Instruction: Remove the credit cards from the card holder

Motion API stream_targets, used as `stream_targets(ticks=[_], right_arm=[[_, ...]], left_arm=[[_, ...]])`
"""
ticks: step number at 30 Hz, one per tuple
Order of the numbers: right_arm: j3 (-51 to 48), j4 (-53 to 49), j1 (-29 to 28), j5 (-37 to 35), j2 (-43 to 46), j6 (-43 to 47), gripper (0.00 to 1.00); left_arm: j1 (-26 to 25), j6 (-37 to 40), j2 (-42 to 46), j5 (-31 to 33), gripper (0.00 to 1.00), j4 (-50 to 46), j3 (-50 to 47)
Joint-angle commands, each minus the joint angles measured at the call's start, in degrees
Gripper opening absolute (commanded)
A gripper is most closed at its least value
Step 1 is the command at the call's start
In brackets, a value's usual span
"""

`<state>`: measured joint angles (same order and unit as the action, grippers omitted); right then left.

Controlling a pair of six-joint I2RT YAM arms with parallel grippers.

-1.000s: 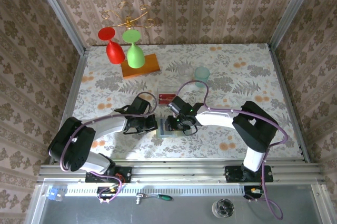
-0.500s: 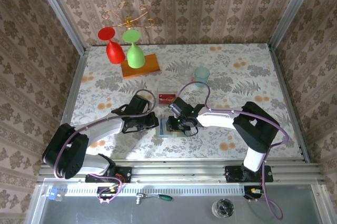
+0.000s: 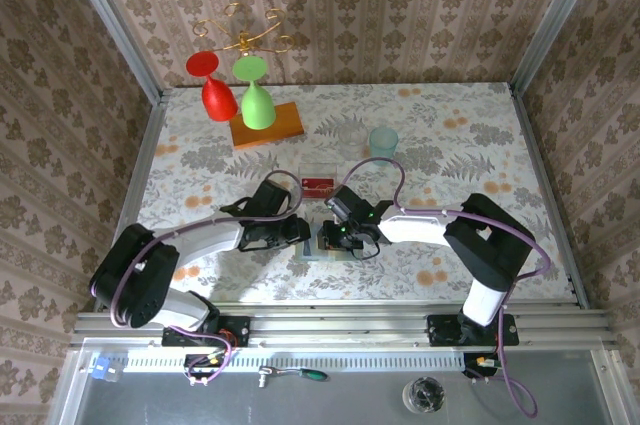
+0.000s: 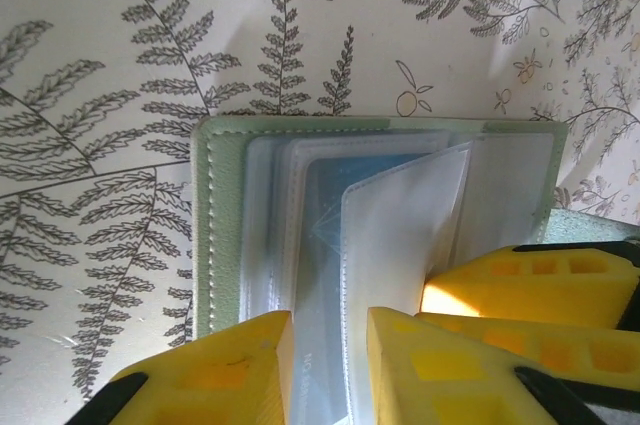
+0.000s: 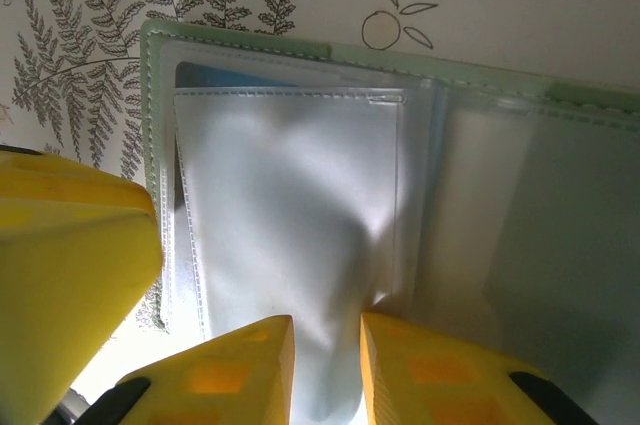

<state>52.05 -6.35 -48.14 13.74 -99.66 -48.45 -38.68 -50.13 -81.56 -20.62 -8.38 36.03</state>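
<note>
The sage-green card holder lies open on the table between both grippers. In the left wrist view its green rim frames clear pockets, and a blue credit card sits inside one. My left gripper is open a little, its yellow fingers straddling that pocket. My right gripper is partly open around a clear pocket flap, which bulges upward. The blue card's edge peeks out behind the flap. A red credit card lies on the table just beyond the holder.
A pale teal cup stands behind the right arm. At the back left, an orange wooden board carries a gold rack with a red glass and a green glass. Walls enclose the table on three sides.
My left jaws have parted slightly over the holder. My right jaws have narrowed around the pocket flap. Both arms shifted only a little.
</note>
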Motion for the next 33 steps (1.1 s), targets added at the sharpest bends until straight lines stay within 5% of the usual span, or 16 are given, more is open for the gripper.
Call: stream_targets(ticks=[1,33], right_arm=[[-1.0,0.4,0.4,0.7,1.9,-1.1,0.26],[-3.4,1.4,1.3,0.9,2.4,-1.3,0.22]], left_arm=[[-0.7,-0.9,-0.9,-0.7,0.27,1.3,1.2],[-1.7,-1.8,-3.6,-0.8,0.28,2.1,2.6]])
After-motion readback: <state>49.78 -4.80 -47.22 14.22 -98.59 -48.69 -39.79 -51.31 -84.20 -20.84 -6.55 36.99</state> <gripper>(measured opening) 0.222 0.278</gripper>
